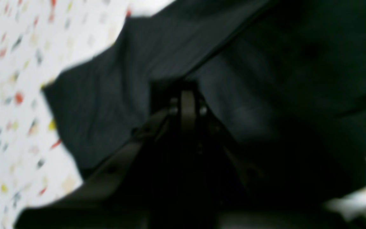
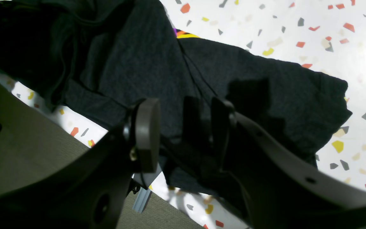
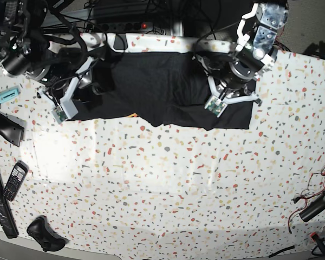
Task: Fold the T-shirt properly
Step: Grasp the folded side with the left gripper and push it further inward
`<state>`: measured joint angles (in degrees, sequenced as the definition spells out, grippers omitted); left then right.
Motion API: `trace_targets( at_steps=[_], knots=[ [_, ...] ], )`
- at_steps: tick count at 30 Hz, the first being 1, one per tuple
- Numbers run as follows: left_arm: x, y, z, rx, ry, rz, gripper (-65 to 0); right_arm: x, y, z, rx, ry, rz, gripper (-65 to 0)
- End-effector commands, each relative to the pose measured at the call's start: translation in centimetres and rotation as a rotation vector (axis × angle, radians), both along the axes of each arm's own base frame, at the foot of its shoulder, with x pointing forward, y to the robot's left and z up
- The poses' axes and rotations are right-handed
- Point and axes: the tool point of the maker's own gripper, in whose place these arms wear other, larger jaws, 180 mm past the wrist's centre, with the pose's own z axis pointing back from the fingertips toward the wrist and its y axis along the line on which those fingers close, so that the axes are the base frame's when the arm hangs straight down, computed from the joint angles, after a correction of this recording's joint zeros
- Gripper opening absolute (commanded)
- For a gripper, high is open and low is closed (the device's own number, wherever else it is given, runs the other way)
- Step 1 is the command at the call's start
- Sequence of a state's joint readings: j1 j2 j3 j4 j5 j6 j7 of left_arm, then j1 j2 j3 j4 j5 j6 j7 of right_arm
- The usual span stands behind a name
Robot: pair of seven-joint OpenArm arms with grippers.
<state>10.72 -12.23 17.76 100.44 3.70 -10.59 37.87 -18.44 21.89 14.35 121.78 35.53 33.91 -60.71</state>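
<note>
Overhead, both arms bent down over T-shirt [image 3: 157,86], left jaws pinching its fabric, right jaws spread

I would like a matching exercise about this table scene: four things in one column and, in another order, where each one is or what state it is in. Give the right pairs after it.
Column 1:
1. T-shirt
2. turquoise marker
3. mobile phone
4. right gripper

Column 2:
A. open, over dark cloth
B. rumpled, toward the far side of the table
C. near the table's left edge, toward the front in the base view
D. near the table's left edge, farther back in the base view

Pairs: 1-B, 2-D, 3-C, 4-A
</note>
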Motion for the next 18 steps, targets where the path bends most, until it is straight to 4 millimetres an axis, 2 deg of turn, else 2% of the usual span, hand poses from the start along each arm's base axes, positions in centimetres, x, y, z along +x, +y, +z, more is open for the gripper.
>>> trace_targets(
  at_steps=[1,5,13,18],
  knots=[
    [0.9,0.0,0.8,-0.007,-0.043,0.003,-65.0,0.5,0.1,1.1,0.006,-0.045,0.009,-39.6],
    [1.6,0.0,0.6,-0.013,-0.042,0.005,-65.0,0.6,0.2,1.1,0.008,-0.046,0.009,-39.6],
    [4.4,-1.8,3.3,-0.152,-0.103,0.0,-65.0,0.5,0.2,1.1,0.01,-0.044,0.01,-39.6],
    [5.2,-4.2,1.4,-0.193,-0.041,-0.004,-65.0,0.5,0.2,1.1,0.009,-0.043,0.01,-39.6]
  ],
)
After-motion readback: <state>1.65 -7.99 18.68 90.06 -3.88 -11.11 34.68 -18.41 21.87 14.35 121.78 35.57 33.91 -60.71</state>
